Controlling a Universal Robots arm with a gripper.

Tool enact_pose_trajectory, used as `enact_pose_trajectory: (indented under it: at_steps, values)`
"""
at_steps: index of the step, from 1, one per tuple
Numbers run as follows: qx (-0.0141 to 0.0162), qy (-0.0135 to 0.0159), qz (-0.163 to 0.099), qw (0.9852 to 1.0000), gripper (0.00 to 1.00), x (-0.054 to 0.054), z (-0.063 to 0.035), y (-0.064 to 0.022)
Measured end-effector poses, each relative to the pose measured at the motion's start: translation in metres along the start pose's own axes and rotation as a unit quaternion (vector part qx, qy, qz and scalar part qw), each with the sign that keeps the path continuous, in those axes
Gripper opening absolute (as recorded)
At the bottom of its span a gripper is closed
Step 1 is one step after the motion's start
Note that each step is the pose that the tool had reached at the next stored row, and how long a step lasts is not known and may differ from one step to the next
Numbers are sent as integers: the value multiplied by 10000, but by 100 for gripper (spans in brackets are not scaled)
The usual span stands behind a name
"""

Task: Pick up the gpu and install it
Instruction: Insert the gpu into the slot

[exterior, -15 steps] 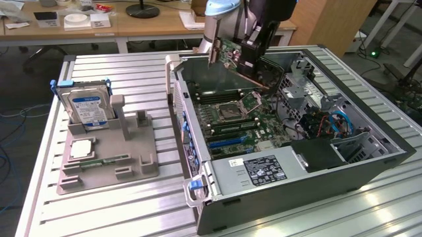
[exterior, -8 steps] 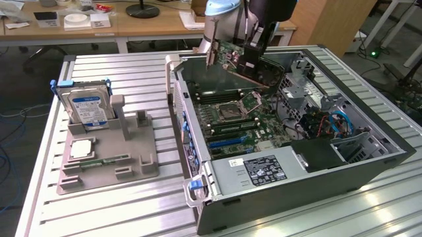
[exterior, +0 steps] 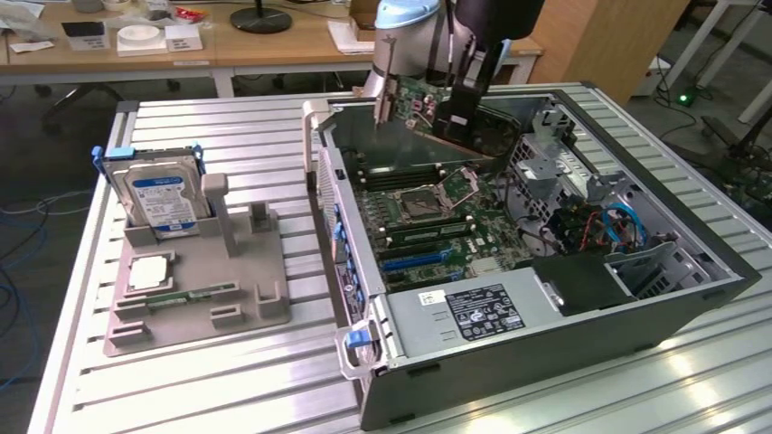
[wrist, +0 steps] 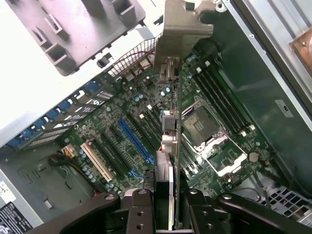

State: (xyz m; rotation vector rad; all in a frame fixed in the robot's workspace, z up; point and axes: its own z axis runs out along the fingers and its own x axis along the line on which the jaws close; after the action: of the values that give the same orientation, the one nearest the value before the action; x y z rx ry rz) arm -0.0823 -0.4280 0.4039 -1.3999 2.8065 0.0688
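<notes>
The gpu (exterior: 414, 92) hangs edge-down above the far end of the open computer case (exterior: 675, 303), its silver end bracket (exterior: 383, 86) toward the exterior view's left. My gripper (exterior: 462, 107) is shut on it from above. In the wrist view the gpu (wrist: 170, 124) runs edge-on away from my gripper (wrist: 168, 214), whose black fingers (wrist: 139, 209) press on both faces; the bracket (wrist: 184, 29) is at the card's far end. The card is held clear of the motherboard (wrist: 122, 117), over the strip between the blue slot (wrist: 136, 141) and the CPU socket (wrist: 200, 124).
A grey fixture (exterior: 230, 312) at the exterior view's left holds a hard drive (exterior: 159, 201), a square chip (exterior: 147, 271) and a memory stick (exterior: 193, 295). Inside the case are the power supply (exterior: 483, 312), drive cages (exterior: 567, 172) and blue cables (exterior: 621, 226). Desks stand behind.
</notes>
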Motion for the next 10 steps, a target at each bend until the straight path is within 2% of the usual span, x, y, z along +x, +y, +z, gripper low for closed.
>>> enact_pose_trajectory:
  at_steps: [5, 10]
  values:
    - [-7, 11, -295, 9996, 28, -1, 1, -2]
    - [-14, 22, -570, 9984, 28, 1, 1, -3]
